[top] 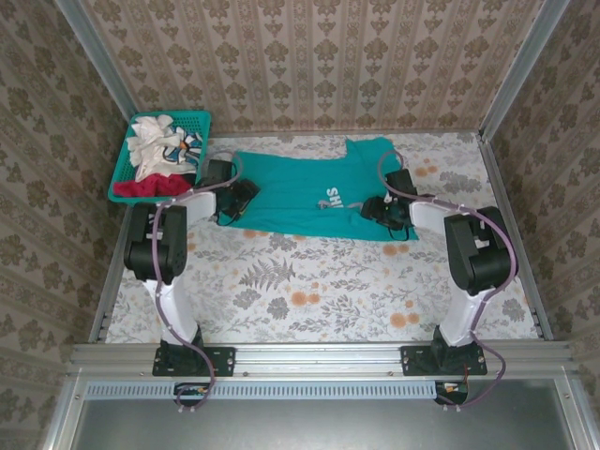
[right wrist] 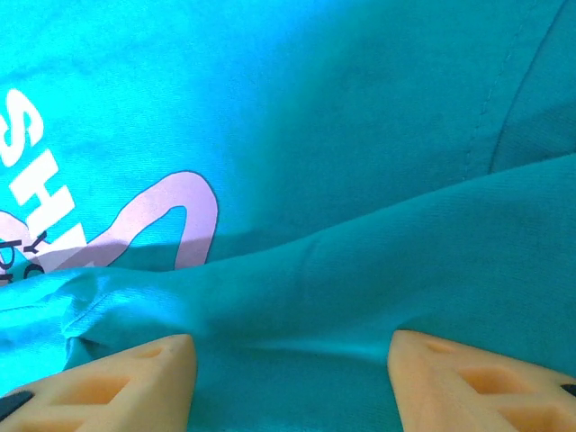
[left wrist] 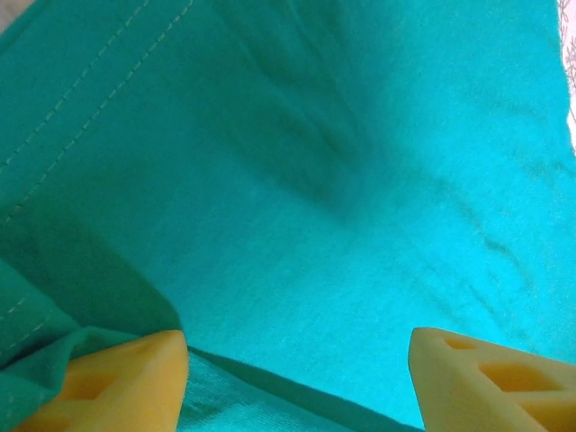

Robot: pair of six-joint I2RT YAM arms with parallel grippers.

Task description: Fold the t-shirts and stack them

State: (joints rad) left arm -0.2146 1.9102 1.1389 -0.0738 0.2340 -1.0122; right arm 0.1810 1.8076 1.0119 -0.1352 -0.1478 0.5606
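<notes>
The teal t-shirt [top: 300, 192] lies spread across the far middle of the table, white lettering [top: 333, 195] on its chest. My left gripper [top: 246, 195] is low over the shirt's left part. In the left wrist view it [left wrist: 297, 378] is open, a folded edge of the teal cloth [left wrist: 315, 180] running between the yellow fingers [left wrist: 117, 378]. My right gripper [top: 375, 208] is down on the shirt's right part, near its front edge. In the right wrist view it [right wrist: 292, 378] is open, a raised ridge of cloth [right wrist: 360, 270] between its fingers beside the lettering [right wrist: 36, 153].
A teal mesh basket [top: 202, 117] stands at the far left and holds a white shirt [top: 155, 141] and a red shirt [top: 145, 187]. Patterned walls close in the table on three sides. Floral tabletop [top: 319, 291] lies bare between the shirt and the arm bases.
</notes>
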